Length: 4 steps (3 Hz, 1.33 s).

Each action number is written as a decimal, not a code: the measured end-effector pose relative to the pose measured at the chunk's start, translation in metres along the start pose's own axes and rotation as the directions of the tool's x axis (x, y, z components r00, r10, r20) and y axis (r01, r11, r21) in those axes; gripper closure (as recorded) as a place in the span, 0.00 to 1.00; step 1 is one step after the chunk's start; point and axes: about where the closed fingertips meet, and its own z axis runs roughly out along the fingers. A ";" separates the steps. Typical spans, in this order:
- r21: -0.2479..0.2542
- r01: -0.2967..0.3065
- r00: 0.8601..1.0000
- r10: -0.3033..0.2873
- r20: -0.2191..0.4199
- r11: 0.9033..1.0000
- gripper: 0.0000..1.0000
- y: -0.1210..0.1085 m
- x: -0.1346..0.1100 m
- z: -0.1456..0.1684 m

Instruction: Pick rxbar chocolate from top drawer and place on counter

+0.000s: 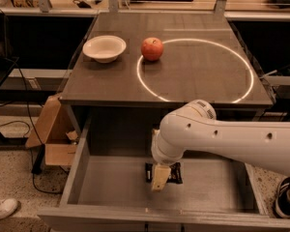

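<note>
My gripper (160, 178) down inside top drawer (77, 173), near middle of its floor, directly over rxbar chocolate (175, 174). Bar lies flat, dark ends showing left and right of gripper. Gripper stands wide open, does not have bar.

Step, as I judge: secure grasp. To do well: straddle bar across narrow side, close firmly, lift straight up, clear counter (198, 66) edge before moving far.

Count: one bar, one open drawer, one apple (152, 49), one bowl (104, 48), last on counter's far left, apple to its right.

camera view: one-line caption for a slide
Gripper inside the open drawer, over the chocolate bar; apple and bowl on the counter.
</note>
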 end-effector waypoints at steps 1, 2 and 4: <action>-0.033 -0.065 0.997 0.063 -0.037 0.997 0.00 -0.007 0.040 0.021; -0.033 -0.065 0.997 0.063 -0.037 0.997 0.03 -0.007 0.040 0.021; -0.033 -0.065 0.997 0.063 -0.037 0.997 0.57 -0.007 0.040 0.021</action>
